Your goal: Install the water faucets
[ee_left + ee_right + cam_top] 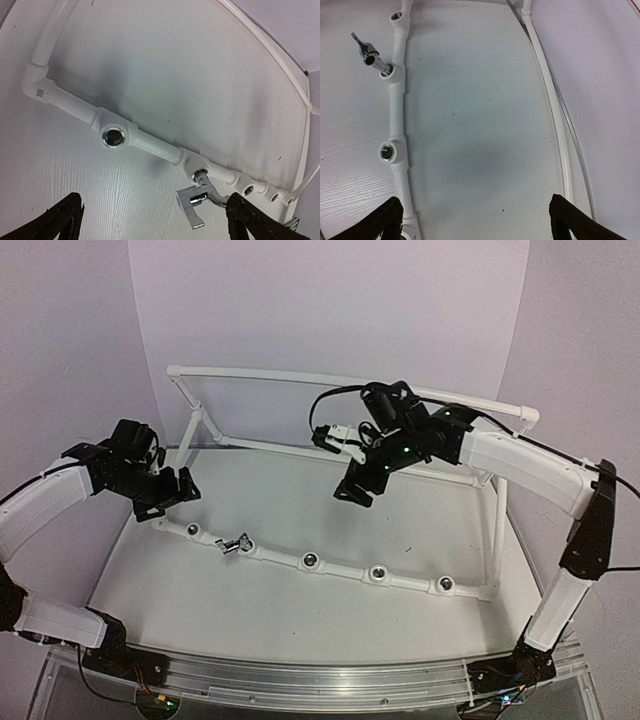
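Faucet work on white table (300, 620): small silvery-grey metal water faucet (236, 545) seated in second socket from left on near rail of white plastic pipe frame (345, 569); four round dark-centred sockets (311, 561) bare, countable from top and left wrist; flat lever handle plain only from left wrist; black left gripper (172, 498) above rail's left end, jaws spread, grasping nothing; black right gripper (355, 492) farther back, likewise released, empty.
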Action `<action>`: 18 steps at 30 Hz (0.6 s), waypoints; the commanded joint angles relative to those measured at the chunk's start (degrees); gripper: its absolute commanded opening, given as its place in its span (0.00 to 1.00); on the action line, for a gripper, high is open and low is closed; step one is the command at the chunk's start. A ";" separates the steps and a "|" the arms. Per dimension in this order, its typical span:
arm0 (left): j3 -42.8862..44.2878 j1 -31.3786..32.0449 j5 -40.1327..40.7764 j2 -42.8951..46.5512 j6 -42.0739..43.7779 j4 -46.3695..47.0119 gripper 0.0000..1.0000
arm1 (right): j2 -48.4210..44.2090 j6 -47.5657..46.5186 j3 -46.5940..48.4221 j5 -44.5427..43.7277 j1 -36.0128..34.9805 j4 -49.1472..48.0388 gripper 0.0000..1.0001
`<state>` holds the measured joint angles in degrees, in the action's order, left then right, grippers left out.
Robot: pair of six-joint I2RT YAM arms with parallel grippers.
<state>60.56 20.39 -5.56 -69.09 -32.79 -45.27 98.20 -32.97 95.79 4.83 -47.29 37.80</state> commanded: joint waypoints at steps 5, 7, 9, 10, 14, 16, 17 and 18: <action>5.95 -15.32 -1.87 -7.28 10.05 9.72 1.00 | 8.00 -6.64 11.10 -0.30 -0.14 7.50 0.98; 7.62 -16.69 -0.65 -10.75 13.05 12.08 1.00 | 6.98 -7.35 11.11 1.28 -0.16 7.39 0.98; 8.21 -18.16 -1.07 -14.36 14.86 15.15 1.00 | 5.99 -6.65 10.94 3.62 -0.12 7.54 0.98; 8.45 -18.55 -0.87 -16.10 15.82 16.71 1.00 | 5.39 -6.17 10.85 4.95 -0.10 7.57 0.98; 10.47 -19.00 2.14 -23.50 19.93 22.30 0.99 | 2.79 -5.13 10.77 8.18 0.06 7.54 0.98; 11.92 -19.15 3.05 -26.45 22.32 24.91 0.97 | 2.25 -4.28 10.95 8.28 0.06 7.82 0.98; 12.63 -19.16 3.35 -28.14 23.25 26.03 0.96 | 2.15 -4.32 10.82 8.04 0.05 8.13 0.98; 13.41 -19.16 3.15 -29.52 24.34 27.36 0.95 | 1.96 -4.54 10.53 7.75 0.04 8.36 0.98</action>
<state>69.23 1.54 -4.51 -94.57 -15.13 -26.21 103.43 -38.35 104.51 10.84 -47.29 45.06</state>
